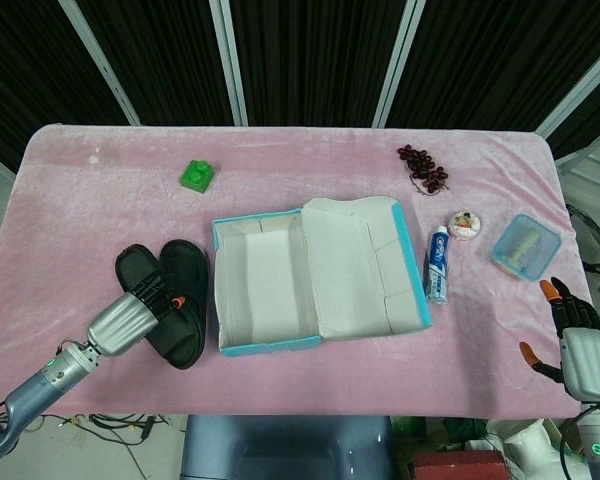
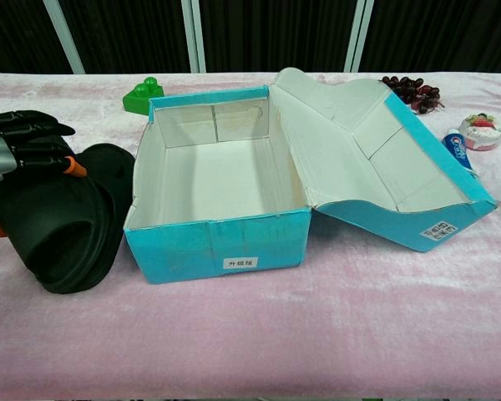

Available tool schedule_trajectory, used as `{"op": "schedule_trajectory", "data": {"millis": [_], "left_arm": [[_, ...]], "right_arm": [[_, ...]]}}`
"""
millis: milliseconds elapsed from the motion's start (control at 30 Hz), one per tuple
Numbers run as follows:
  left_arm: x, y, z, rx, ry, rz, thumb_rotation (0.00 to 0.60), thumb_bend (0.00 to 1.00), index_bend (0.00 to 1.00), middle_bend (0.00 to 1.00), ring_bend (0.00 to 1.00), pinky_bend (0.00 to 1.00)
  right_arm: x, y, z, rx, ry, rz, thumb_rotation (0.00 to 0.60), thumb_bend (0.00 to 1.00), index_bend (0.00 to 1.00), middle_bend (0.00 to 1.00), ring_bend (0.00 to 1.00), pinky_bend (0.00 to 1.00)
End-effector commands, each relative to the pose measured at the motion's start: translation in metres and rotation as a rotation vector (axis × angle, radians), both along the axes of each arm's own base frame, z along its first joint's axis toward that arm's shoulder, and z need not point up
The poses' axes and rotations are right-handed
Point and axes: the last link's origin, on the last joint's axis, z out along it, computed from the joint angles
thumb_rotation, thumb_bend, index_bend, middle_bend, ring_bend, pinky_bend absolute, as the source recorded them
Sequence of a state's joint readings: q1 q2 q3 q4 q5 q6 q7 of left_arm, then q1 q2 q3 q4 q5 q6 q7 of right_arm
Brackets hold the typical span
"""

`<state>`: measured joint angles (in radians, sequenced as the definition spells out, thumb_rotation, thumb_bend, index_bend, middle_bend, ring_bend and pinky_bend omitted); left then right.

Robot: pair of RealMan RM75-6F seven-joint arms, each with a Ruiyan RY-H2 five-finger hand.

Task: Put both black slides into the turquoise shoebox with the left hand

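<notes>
At the lower left, the left hand [image 1: 130,318] lays its fingers [image 2: 35,144] on the slides [image 1: 176,300] beside the open shoebox [image 1: 310,275], though whether they grip is unclear; the right hand [image 1: 578,345], lower right, holds nothing, fingers apart.

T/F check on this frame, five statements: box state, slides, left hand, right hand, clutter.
1. The turquoise shoebox is open and holds nothing. True.
2. Both black slides lie on the table left of the box. True.
3. The left hand is over the box interior. False: it is on the slides, outside the box.
4. The right hand holds the toothpaste tube. False: it sits at the table's right edge, fingers apart, holding nothing; the tube lies beside the box lid.
5. The green block is inside the box. False: it sits on the cloth behind the box.
</notes>
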<state>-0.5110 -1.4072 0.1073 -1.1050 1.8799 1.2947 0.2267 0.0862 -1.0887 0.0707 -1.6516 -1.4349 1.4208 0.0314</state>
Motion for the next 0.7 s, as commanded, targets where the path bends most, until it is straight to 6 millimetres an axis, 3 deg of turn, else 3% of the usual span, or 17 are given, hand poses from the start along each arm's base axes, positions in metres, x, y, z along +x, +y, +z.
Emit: {"op": "schedule_trajectory", "data": {"millis": [33, 200, 400, 700], "left_arm": [[0.001, 0.001, 0.000, 0.008, -0.003, -0.011, 0.600, 0.18, 0.25, 0.28, 0.08, 0.14], [0.002, 0.002, -0.001, 0.023, -0.010, -0.023, 0.600, 0.26, 0.29, 0.32, 0.10, 0.18], [0.003, 0.002, 0.007, 0.048, -0.028, -0.039, 0.600, 0.28, 0.30, 0.33, 0.11, 0.19], [0.005, -0.006, 0.042, 0.100, -0.126, -0.078, 0.600, 0.28, 0.30, 0.33, 0.11, 0.23]], "right_arm": [[0.000, 0.000, 0.000, 0.000, -0.002, -0.001, 0.600, 0.19, 0.00, 0.04, 0.13, 0.15], [0.000, 0.000, 0.001, 0.001, -0.005, 0.000, 0.600, 0.19, 0.00, 0.04, 0.13, 0.15], [0.000, 0.000, 0.001, 0.004, -0.006, -0.002, 0.600, 0.19, 0.00, 0.04, 0.13, 0.15], [0.000, 0.000, 0.001, 0.001, -0.005, -0.005, 0.600, 0.19, 0.00, 0.04, 0.13, 0.15]]}}
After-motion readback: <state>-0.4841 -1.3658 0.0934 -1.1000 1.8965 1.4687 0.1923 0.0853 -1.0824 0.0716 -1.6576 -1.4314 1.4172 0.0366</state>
